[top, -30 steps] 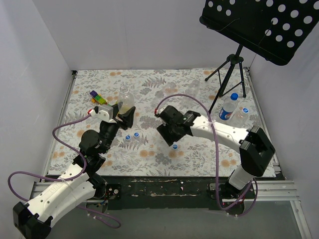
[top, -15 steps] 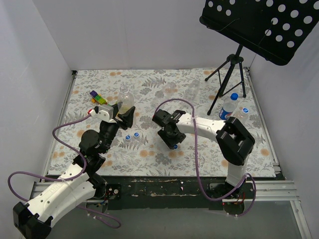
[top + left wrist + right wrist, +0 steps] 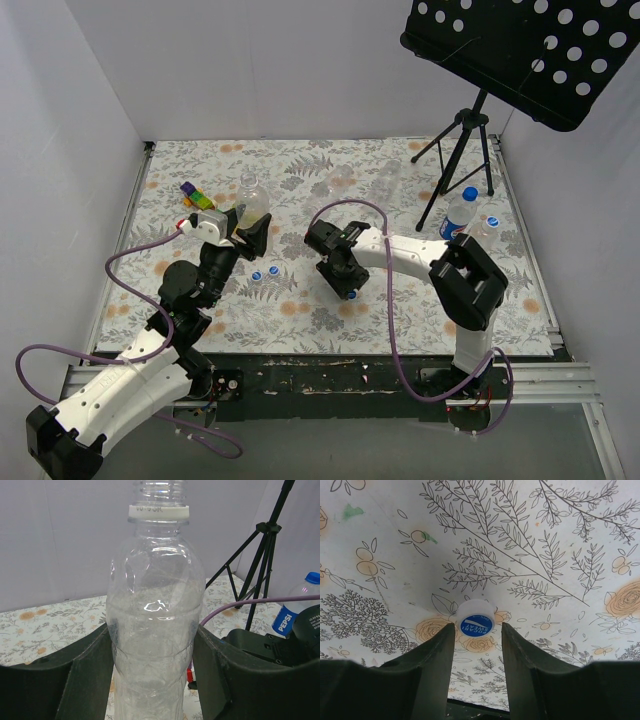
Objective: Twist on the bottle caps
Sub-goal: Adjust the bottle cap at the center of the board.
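My left gripper (image 3: 254, 230) is shut on a clear, uncapped bottle (image 3: 155, 625), which it holds upright in the air above the left of the mat (image 3: 253, 200); its fingers (image 3: 85, 675) press both sides of the body. My right gripper (image 3: 477, 630) points down at the mat, open, with a white cap with a blue top (image 3: 475, 622) lying just past its fingertips and not between them. From the top view this cap (image 3: 351, 294) shows below the right gripper (image 3: 344, 279). Two more blue caps (image 3: 265, 273) lie near the left arm.
A capped blue-labelled bottle (image 3: 458, 214) and a clear one (image 3: 484, 232) stand at the right. More clear bottles (image 3: 385, 178) are at the back. A black tripod (image 3: 460, 140) holds a perforated stand. Toy blocks (image 3: 193, 194) lie at the left.
The right arm folded in and its gripper shifted slightly left, settling low over the cap, with its jaws narrowing. The left gripper and its bottle stayed still.
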Available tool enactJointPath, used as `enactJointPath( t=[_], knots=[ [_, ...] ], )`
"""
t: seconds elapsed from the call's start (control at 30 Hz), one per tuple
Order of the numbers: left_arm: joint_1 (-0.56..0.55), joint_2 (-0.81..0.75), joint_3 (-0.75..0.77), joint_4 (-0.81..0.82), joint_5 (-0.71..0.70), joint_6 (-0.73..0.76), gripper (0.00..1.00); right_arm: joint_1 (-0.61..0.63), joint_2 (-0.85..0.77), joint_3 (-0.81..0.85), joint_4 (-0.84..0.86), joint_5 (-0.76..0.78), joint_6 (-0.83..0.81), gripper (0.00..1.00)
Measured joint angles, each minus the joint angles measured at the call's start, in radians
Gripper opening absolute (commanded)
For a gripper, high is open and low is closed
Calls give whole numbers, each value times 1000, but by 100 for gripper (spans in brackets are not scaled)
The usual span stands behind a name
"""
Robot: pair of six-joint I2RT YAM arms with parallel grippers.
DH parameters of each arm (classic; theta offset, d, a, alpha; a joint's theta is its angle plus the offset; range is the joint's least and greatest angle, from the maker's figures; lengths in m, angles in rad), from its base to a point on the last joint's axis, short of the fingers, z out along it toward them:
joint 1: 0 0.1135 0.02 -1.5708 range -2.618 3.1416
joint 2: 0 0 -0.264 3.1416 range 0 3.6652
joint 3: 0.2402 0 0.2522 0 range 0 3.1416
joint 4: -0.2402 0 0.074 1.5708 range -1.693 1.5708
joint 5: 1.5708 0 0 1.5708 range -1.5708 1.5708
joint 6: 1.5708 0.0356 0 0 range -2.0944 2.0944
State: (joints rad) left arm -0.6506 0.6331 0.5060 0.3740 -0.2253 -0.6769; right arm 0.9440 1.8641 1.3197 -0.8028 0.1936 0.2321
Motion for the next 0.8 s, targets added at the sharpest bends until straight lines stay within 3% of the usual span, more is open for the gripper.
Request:
enactJointPath(
  t=[0.5,0.8],
  knots=[
    [0,0,0,0,1,0,6,0,30,0,20,-20,0,44],
    [0,0,0,0,5,0,5,0,37,0,20,-19,-2,28]
  ],
)
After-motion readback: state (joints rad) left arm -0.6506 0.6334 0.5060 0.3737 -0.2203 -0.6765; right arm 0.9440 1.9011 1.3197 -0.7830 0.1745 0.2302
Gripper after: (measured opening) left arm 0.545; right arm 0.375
